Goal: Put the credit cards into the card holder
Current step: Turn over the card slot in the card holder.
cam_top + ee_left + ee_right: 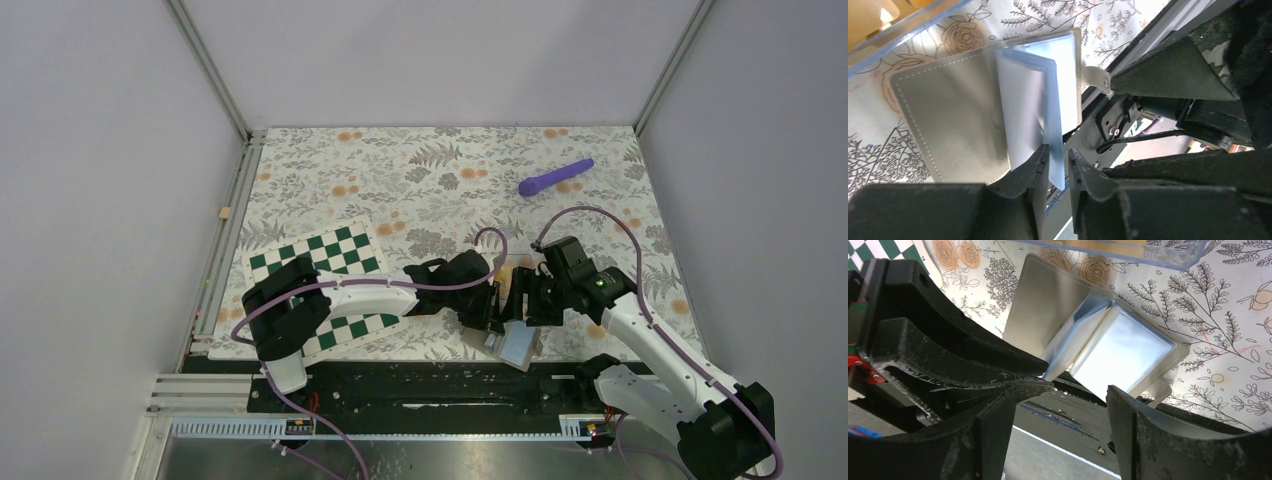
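Overhead, the card holder (517,345) lies open at the 6 o'clock edge of the table (420,160), with both arms crowding over it and hiding their own jaws. The left wrist camera shows the left gripper (1058,155) nearly closed, closing around a clear sleeve (1030,107) of the holder. The right wrist camera shows the right gripper (1079,388) spread wide above the open pages, holding nothing. It also catches the orange-yellow credit cards (1103,244) in a clear tray (1168,255) just beyond the holder, at its 12 o'clock. The overhead view takes in the chessboard (330,258) at 8 o'clock and the purple rod (556,177) at 1 o'clock.
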Motion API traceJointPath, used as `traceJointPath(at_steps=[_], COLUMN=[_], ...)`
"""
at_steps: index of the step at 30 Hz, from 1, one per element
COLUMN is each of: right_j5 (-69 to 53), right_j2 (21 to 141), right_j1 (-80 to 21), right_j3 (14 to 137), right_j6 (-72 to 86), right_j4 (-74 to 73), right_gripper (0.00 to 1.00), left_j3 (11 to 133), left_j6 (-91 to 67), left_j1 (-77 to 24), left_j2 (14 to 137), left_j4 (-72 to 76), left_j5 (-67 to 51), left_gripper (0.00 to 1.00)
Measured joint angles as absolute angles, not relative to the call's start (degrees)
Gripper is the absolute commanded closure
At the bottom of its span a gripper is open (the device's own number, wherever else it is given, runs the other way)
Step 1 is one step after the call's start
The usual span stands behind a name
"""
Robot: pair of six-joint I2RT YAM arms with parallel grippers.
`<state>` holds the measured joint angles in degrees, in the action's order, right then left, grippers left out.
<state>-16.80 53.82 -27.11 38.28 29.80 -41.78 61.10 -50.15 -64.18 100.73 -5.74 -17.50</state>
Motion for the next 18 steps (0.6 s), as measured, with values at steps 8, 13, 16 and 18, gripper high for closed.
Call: traceJointPath(at_steps=[8,13,16,18], right_j5=[-17.6,-17.6,-17.6,-17.6], right_j2=[52.5,52.4,52.4,52.4], right_j1=[-24.8,-24.2,-24.1,-24.0], right_j3=[38.3,38.2,38.1,38.0], right_j6=[30.2,30.3,30.3,30.3], right_j4=[-41.7,-41.7,-41.7,-41.7], right_gripper=[0.29,0.29,0.30,0.30], left_j3=[60.6,60.6,60.6,60.6], left_j6=[-50.8,-50.8,-50.8,-50.7], left_j1=[-64.2,-64.2,-64.2,-64.2], left_j2=[100.7,100.7,100.7,100.8], left_j4=[-3.3,-3.3,-3.3,-3.4], left_j5=[-18.8,-19.1,-19.1,-19.1], left_gripper=[0.91,0.92,0.93,0.93])
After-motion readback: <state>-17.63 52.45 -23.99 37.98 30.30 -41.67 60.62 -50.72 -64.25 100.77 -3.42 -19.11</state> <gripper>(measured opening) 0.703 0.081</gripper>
